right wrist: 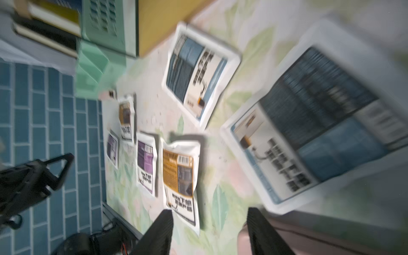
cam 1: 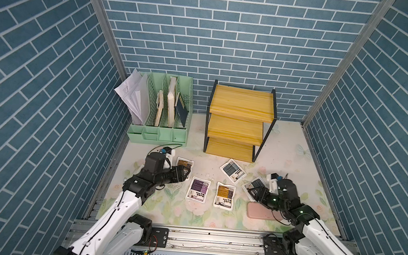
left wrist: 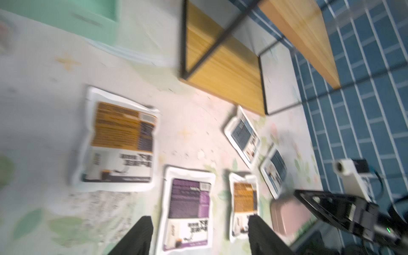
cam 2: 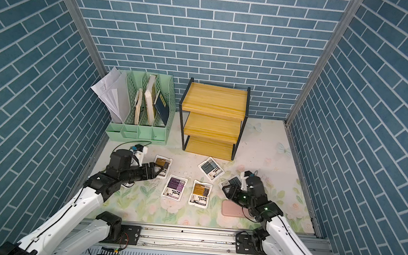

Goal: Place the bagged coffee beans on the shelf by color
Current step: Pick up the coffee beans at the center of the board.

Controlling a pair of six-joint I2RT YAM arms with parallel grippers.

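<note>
Both empty, jaws apart: left gripper [cam 1: 185,174] at edge of orange pouch [cam 1: 183,163] front-left of shelf [cam 1: 240,103]; right gripper [cam 1: 253,191] at edge of grey-blue pouch [cam 1: 257,183] front-right of shelf

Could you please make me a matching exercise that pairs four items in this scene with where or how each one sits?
Things:
1. three-tier yellow wooden shelf in a black metal frame
2. mint-green plastic file organizer
3. pink rounded flat case
4. white pouch with a purple label

Places or states:
A. lies flat beside an orange-brown-labelled pouch
B. holds papers and books
C. every board bare
D. partly hidden under the right arm

Pairs: 1-C, 2-B, 3-D, 4-A
</note>
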